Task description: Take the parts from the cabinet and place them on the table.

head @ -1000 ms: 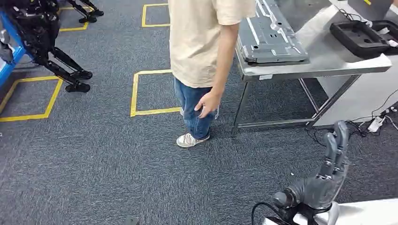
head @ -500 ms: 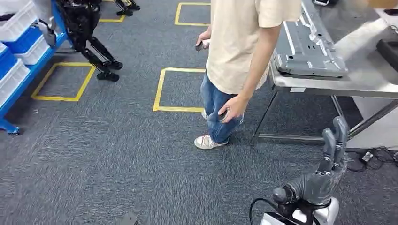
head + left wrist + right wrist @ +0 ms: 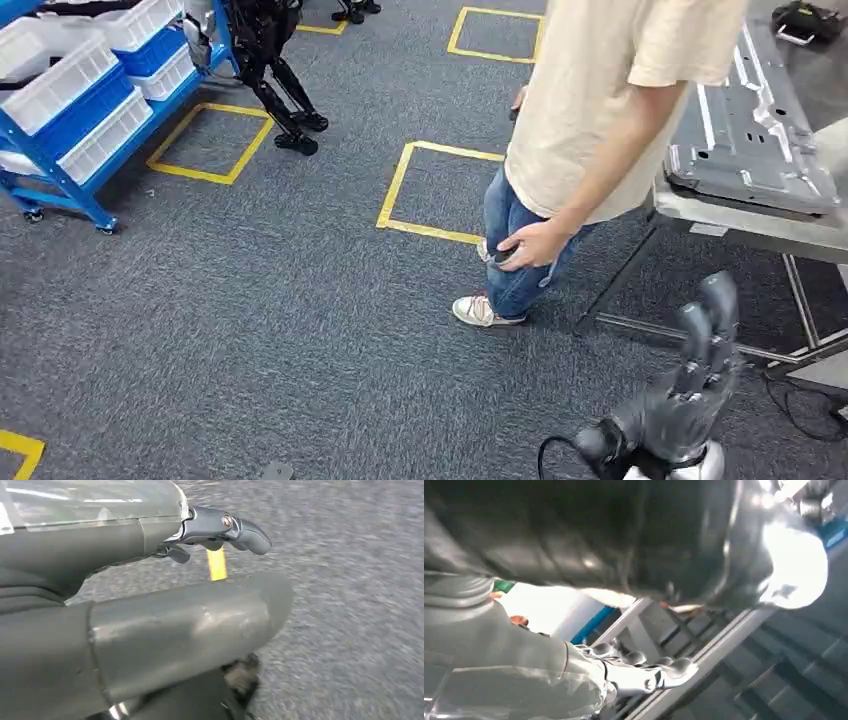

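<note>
Dark grey carpet (image 3: pixel 250 330) runs across my head view, marked with yellow tape squares (image 3: pixel 440 190). At the far left stands the blue cabinet (image 3: pixel 60 150), a wheeled rack whose shelves carry white bins (image 3: pixel 65 85) and blue bins (image 3: pixel 155 50); I cannot make out the parts inside them. Just beside the rack I see the black legs of another robot (image 3: pixel 280 90).

A person in a beige shirt and blue jeans (image 3: pixel 590 130) stands in the middle of the floor, one hand (image 3: pixel 530 245) down at the thigh, holding something small that I cannot identify. Right behind the person is the metal table (image 3: pixel 740 215), with a grey sheet-metal panel (image 3: pixel 750 130) lying flat on it.

My right hand (image 3: pixel 690 385) is raised at the lower right of the head view, fingers (image 3: pixel 715 310) straight, pointing up and holding nothing. My left hand (image 3: pixel 150 595) hangs over the carpet in its wrist view; the thick thumb and a darker finger (image 3: pixel 230 527) stretch out with a gap between them and nothing in the grasp.
</note>
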{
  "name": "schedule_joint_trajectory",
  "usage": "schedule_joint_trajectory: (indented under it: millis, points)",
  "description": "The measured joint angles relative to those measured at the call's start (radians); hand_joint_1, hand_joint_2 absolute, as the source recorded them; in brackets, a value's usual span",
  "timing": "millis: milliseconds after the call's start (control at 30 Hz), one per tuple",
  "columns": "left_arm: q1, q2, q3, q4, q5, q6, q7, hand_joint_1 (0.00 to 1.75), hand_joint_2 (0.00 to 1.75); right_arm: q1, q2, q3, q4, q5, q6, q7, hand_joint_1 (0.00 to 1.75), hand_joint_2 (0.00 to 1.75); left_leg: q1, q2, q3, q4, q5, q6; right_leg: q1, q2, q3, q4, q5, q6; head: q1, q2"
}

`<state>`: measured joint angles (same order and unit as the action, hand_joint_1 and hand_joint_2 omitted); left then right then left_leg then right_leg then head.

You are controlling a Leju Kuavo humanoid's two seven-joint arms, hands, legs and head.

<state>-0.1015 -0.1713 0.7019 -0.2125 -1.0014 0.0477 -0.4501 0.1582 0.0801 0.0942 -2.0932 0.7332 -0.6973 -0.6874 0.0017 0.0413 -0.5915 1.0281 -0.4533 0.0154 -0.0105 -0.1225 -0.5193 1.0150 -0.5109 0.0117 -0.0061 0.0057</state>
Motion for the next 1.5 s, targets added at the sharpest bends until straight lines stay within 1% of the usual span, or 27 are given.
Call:
schedule_joint_trajectory:
  millis: [67,100,167,233,267,333,367,400,433,533,567,633,700,767,800,867,900,933,1067,1100,1167,1233,1300,1367,1400,1433,1500]
  points:
    - [0.015,0.004,0.0,0.0,-0.003,-0.002,0.0,0.0,0.0,0.004,0.005,0.0,-0.001,-0.018,0.0,-0.001,0.0,0.0,0.011,-0.018,0.013,-0.018,0.009,0.015,-0.005,0.003,0.005,0.002,-0.01,0.014,0.0,0.0]
    - [0.016,0.005,0.0,0.0,-0.003,-0.002,-0.002,0.0,0.0,0.006,0.005,0.0,-0.001,-0.021,0.0,-0.001,0.0,0.0,0.009,-0.027,0.014,-0.021,0.01,0.019,-0.009,0.059,-0.001,0.027,-0.03,0.018,0.0,0.0]
    - [0.008,0.004,0.0,0.0,-0.003,-0.003,-0.002,0.0,0.0,0.015,0.005,-0.001,-0.001,-0.027,0.0,-0.001,0.0,0.0,0.008,-0.044,0.011,-0.02,0.013,0.029,-0.009,0.11,-0.067,0.16,-0.106,0.018,0.0,0.0]
    - [0.006,0.004,0.0,0.0,-0.002,-0.005,-0.003,0.0,0.0,0.019,0.005,-0.002,0.0,-0.03,0.0,-0.001,0.0,0.0,0.004,-0.071,0.01,-0.019,0.012,0.031,-0.009,0.121,-0.145,0.301,-0.15,0.018,0.0,0.0]
    - [0.007,0.005,0.0,0.0,-0.001,-0.007,-0.005,0.0,0.0,0.019,0.005,-0.002,0.0,-0.03,0.0,-0.001,0.0,0.0,0.003,-0.084,0.011,-0.017,0.012,0.031,-0.009,0.121,-0.151,0.303,-0.133,0.016,0.0,0.0]
    - [0.006,0.005,0.0,0.0,0.005,-0.008,-0.009,0.0,0.0,0.017,0.005,-0.002,0.001,-0.03,0.0,-0.001,0.0,0.0,0.003,-0.113,0.012,-0.012,0.011,0.029,-0.009,0.127,-0.098,0.176,-0.037,0.009,0.0,0.0]
    - [0.004,0.004,0.0,0.0,0.007,-0.007,-0.01,0.0,0.0,0.013,0.005,-0.002,0.001,-0.028,0.0,0.0,0.0,0.0,0.003,-0.127,0.013,-0.01,0.01,0.028,-0.008,0.144,-0.058,0.088,0.009,0.004,0.0,0.0]
    - [0.003,0.003,0.0,0.0,0.008,-0.007,-0.01,0.0,0.0,0.006,0.005,-0.002,0.001,-0.023,0.0,0.002,0.0,0.0,0.006,-0.138,0.011,-0.009,0.009,0.026,-0.008,0.196,-0.031,0.025,0.018,-0.004,0.0,0.0]
    - [-0.002,0.001,0.0,0.0,0.009,-0.007,-0.007,0.0,0.0,0.001,0.005,-0.002,0.003,-0.015,0.0,0.005,0.0,0.0,0.001,-0.147,0.005,-0.004,0.01,0.018,-0.009,0.216,-0.028,0.009,0.012,-0.005,0.0,0.0]
    - [0.003,0.001,0.002,0.0,0.009,-0.006,0.002,0.0,0.0,-0.012,0.005,-0.002,0.008,-0.01,0.0,0.018,0.0,0.0,0.011,-0.178,-0.003,-0.012,0.017,-0.003,0.0,0.184,-0.027,0.009,0.015,-0.009,0.001,0.0]
    - [0.006,0.002,0.004,0.0,0.01,-0.005,0.003,0.0,0.0,-0.017,0.005,-0.002,0.009,-0.011,0.0,0.019,0.0,0.0,0.007,-0.184,-0.004,-0.01,0.016,-0.009,-0.011,0.173,-0.018,-0.007,0.023,-0.018,0.0,0.0]
    - [0.01,0.003,0.006,0.0,0.013,-0.004,0.007,0.0,0.0,-0.023,0.005,-0.002,0.011,-0.01,0.0,0.022,0.0,0.0,0.005,-0.09,-0.034,0.059,-0.029,-0.013,-0.01,0.143,-0.008,-0.017,0.026,-0.029,-0.004,0.0]
    - [0.007,0.003,0.007,0.0,0.013,-0.003,0.006,0.0,0.0,-0.027,0.005,-0.002,0.016,-0.012,0.0,0.023,0.0,0.0,0.011,-0.06,-0.108,0.204,-0.102,-0.023,-0.005,0.109,-0.006,-0.016,0.022,-0.034,-0.004,0.0]
    - [0.007,0.003,0.009,0.0,0.013,-0.004,0.005,0.0,0.0,-0.036,0.005,-0.002,0.025,-0.012,0.0,0.023,0.0,0.0,0.015,-0.052,-0.153,0.287,-0.119,-0.031,-0.004,0.078,-0.006,-0.015,0.019,-0.033,-0.003,0.0]
    - [0.008,0.003,0.01,0.0,0.013,-0.004,0.005,0.0,0.0,-0.039,0.005,-0.002,0.028,-0.012,0.0,0.023,0.0,0.0,0.018,-0.048,-0.139,0.257,-0.091,-0.034,-0.004,0.064,-0.004,-0.015,0.016,-0.03,-0.004,0.0]
    - [0.007,0.003,0.011,0.0,0.012,-0.004,0.005,0.0,0.0,-0.047,0.005,-0.002,0.034,-0.008,0.0,0.023,0.0,0.0,0.021,-0.026,-0.052,0.099,-0.006,-0.036,-0.006,0.04,0.004,-0.012,0.008,-0.023,-0.004,0.0]
    - [0.005,0.003,0.011,0.0,0.011,-0.004,0.006,0.0,0.0,-0.05,0.005,-0.002,0.035,-0.007,0.0,0.024,0.0,0.0,0.021,0.018,-0.006,0.013,0.015,-0.034,-0.004,0.028,0.009,-0.009,0.002,-0.016,-0.004,0.0]
    - [0.002,0.001,0.011,0.0,0.01,-0.004,0.008,0.0,0.0,-0.05,0.005,-0.002,0.035,-0.006,0.0,0.024,0.0,0.0,0.012,0.032,-0.001,0.004,0.005,-0.021,0.004,0.02,0.009,-0.004,-0.006,-0.007,-0.004,0.0]
    - [0.009,0.003,0.015,0.0,0.009,-0.002,0.01,0.0,0.0,-0.052,0.005,-0.002,0.038,-0.005,0.0,0.024,0.0,0.0,0.01,-0.014,-0.005,-0.003,0.008,0.01,0.002,-0.011,0.022,-0.011,-0.01,0.015,-0.002,0.0]
    - [0.011,0.003,0.015,0.0,0.009,-0.002,0.01,0.0,0.0,-0.054,0.005,-0.002,0.038,-0.005,0.0,0.024,0.0,0.0,0.014,-0.024,0.0,-0.009,0.013,0.017,-0.006,0.019,0.022,0.001,-0.023,0.022,-0.002,0.0]
    - [0.006,0.003,0.015,0.0,0.009,-0.002,0.01,0.0,0.0,-0.052,0.005,-0.002,0.038,-0.005,0.0,0.026,0.0,0.0,0.013,-0.042,-0.002,-0.01,0.015,0.027,-0.007,0.098,-0.035,0.116,-0.095,0.021,-0.001,0.0]
    - [0.005,0.003,0.015,0.0,0.009,-0.002,0.011,0.0,0.0,-0.05,0.005,-0.002,0.041,-0.008,0.0,0.027,0.0,0.0,0.008,-0.065,-0.003,-0.01,0.014,0.03,-0.004,0.118,-0.116,0.269,-0.154,0.02,-0.001,0.0]
    - [0.008,0.003,0.015,0.0,0.009,-0.002,0.013,0.0,0.0,-0.05,0.005,-0.002,0.045,-0.009,0.0,0.027,0.0,0.0,0.002,-0.093,-0.001,-0.009,0.013,0.031,-0.002,0.121,-0.14,0.286,-0.12,0.013,-0.001,0.0]
    - [0.009,0.002,0.015,0.0,0.009,-0.002,0.013,0.0,0.0,-0.05,0.005,-0.002,0.045,-0.009,0.0,0.027,0.0,0.0,-0.001,-0.123,0.004,-0.009,0.013,0.031,0.0,0.134,-0.082,0.14,-0.02,-0.001,-0.001,0.0]
    - [0.009,0.001,0.015,0.0,0.009,-0.002,0.013,0.0,0.0,-0.051,0.004,-0.002,0.045,-0.009,0.0,0.027,0.0,0.0,-0.001,-0.135,0.007,-0.009,0.013,0.031,0.004,0.162,-0.044,0.054,0.026,-0.009,-0.001,0.0]
    - [0.009,-0.004,0.015,0.001,0.009,-0.002,0.013,0.0,0.0,-0.052,0.003,-0.002,0.045,-0.01,0.0,0.027,0.0,0.0,-0.001,-0.14,0.004,-0.009,0.014,0.028,0.004,0.214,-0.028,0.017,0.016,-0.018,-0.002,0.0]
    - [0.006,-0.006,0.015,0.001,0.008,-0.002,0.014,0.0,0.0,-0.054,0.003,-0.002,0.044,-0.01,0.0,0.027,0.0,0.0,0.007,-0.162,-0.006,-0.008,0.02,0.015,0.011,0.199,-0.027,0.003,0.02,-0.019,0.0,0.0]
